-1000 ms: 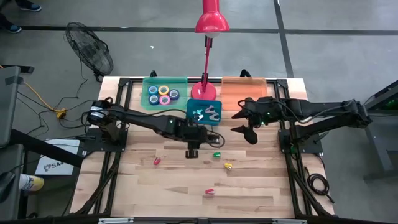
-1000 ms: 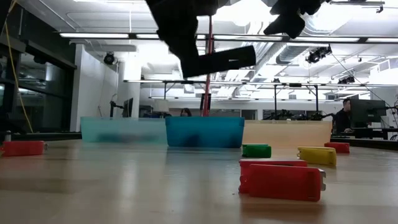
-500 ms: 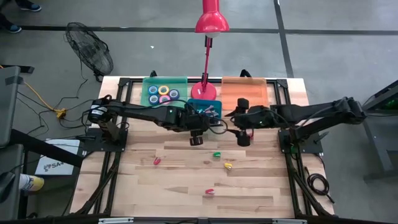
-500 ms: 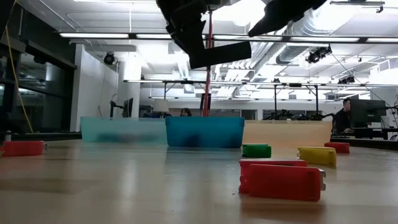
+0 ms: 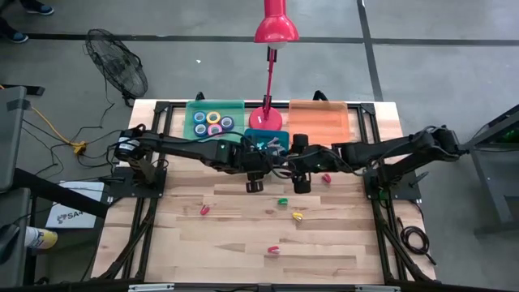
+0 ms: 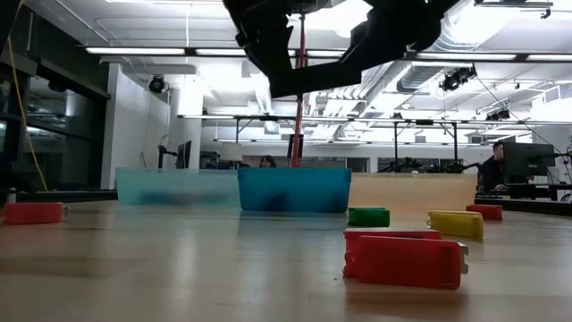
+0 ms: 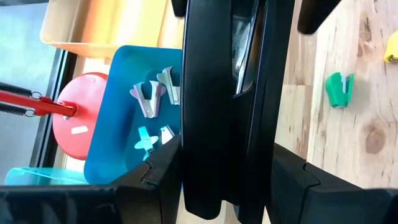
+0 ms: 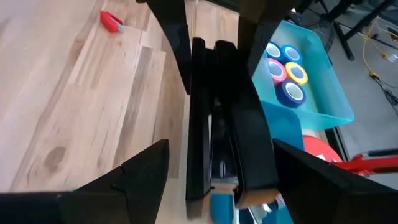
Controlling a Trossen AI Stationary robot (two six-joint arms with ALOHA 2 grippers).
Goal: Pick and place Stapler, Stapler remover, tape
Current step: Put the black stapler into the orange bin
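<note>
High view: both arms meet over the middle of the table, just in front of the blue tray. The left gripper is clamped on a black stapler, carried clear of the wood. The right gripper stands just beside it with its fingers spread wide to either side of the stapler's body, a pose that reads as a hand-over, probably because the orange tray lies on the right arm's side.

The tape rolls sit in the green tray and the staple removers in the blue one; small coloured staplers, green, yellow and red, lie loose on the table.

Whether the right fingers touch the stapler cannot be told. In the low view the arms are cut off above and the trays hide their contents.
</note>
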